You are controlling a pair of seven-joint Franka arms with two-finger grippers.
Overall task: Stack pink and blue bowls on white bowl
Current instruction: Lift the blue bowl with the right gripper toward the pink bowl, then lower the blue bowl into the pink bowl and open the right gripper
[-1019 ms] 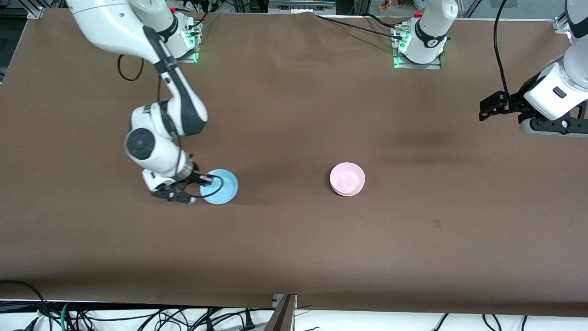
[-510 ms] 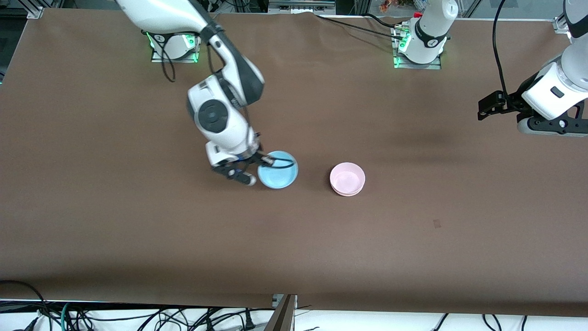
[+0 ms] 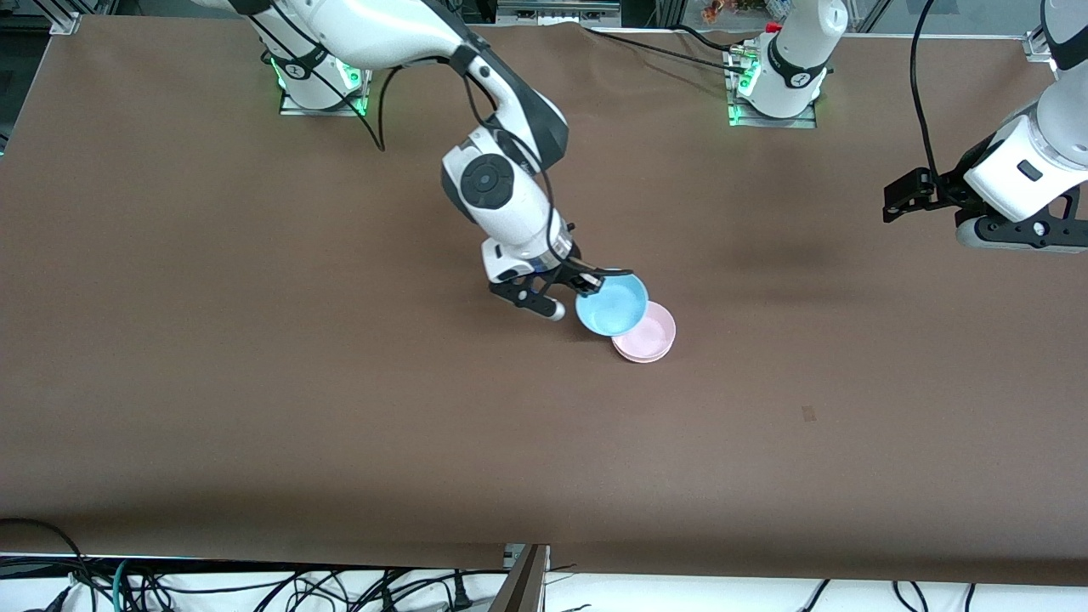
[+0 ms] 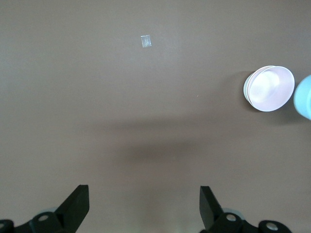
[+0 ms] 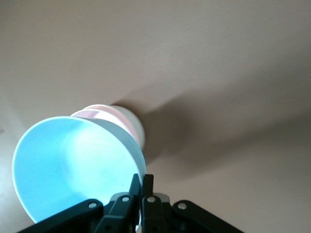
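right gripper (image 3: 586,276): clamped on rim of light blue round plastic bowl (image 3: 612,306), held over pale pink round plastic bowl (image 3: 650,336) | left gripper (image 4: 143,206): fingers spread, empty, waits toward the left arm's end of brown table (image 3: 255,408)

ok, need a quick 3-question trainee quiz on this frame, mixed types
1. True or false: the left gripper holds the blue bowl.
2. What does the pink bowl sit in?
   A. a white bowl
   B. a tray
   C. nothing
3. Fill in: the right gripper pinches the blue bowl by its ____.

Key:
1. False; it is open and waits over the left arm's end of the table.
2. A
3. rim
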